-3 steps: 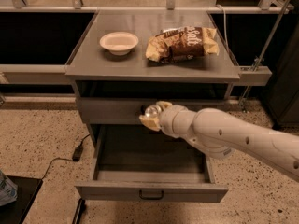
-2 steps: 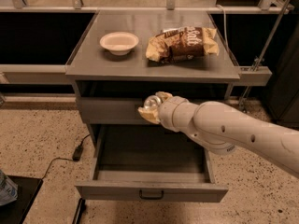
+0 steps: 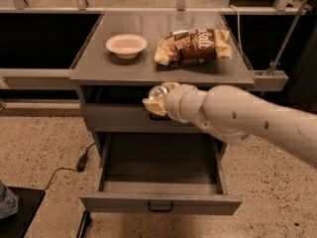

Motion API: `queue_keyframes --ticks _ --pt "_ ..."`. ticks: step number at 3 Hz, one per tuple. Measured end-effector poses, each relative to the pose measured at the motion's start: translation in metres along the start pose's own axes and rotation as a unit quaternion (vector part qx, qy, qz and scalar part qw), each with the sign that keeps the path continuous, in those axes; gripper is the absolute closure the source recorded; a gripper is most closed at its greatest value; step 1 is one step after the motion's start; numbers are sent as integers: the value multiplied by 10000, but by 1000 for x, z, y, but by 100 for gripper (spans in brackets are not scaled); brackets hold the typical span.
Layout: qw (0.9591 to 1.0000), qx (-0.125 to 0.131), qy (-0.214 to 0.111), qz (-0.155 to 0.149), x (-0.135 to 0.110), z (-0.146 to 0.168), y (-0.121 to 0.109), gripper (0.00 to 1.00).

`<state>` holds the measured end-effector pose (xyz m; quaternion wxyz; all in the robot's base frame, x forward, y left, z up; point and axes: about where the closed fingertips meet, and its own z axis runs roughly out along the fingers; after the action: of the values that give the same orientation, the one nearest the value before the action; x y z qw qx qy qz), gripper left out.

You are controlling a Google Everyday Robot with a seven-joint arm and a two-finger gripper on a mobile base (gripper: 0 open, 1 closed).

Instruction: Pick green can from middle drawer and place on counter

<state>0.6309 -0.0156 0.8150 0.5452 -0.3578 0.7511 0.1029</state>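
Observation:
My gripper (image 3: 154, 101) hangs in front of the cabinet just below the counter's front edge, at the end of the white arm that comes in from the right. Its tan fingers are shut around a small round thing with a silver top, the green can (image 3: 157, 92); the can's dark body is mostly hidden by the fingers. The middle drawer (image 3: 158, 203) stands pulled open below, and its dark floor shows nothing in it. The counter (image 3: 99, 66) is the grey top right above the gripper.
A white bowl (image 3: 126, 45) sits on the counter at left and a brown chip bag (image 3: 193, 46) at right. A closed grey drawer front (image 3: 116, 117) lies behind the gripper. A black cable and plug (image 3: 81, 161) lie on the speckled floor at left.
The gripper has risen with the can from in front of the closed drawer front to just under the counter's edge. The drawer, bowl and bag have not moved.

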Motion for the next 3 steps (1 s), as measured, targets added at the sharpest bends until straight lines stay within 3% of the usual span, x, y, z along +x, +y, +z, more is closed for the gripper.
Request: queue_keyframes --ticks 1,2,3 --pt "9973 -132 -517 -497 -115 -8 -21 100" --pt "9941 -319 -668 -788 -184 3 -40 100" --pt "9932 -839 -269 -764 -190 67 -48 100"
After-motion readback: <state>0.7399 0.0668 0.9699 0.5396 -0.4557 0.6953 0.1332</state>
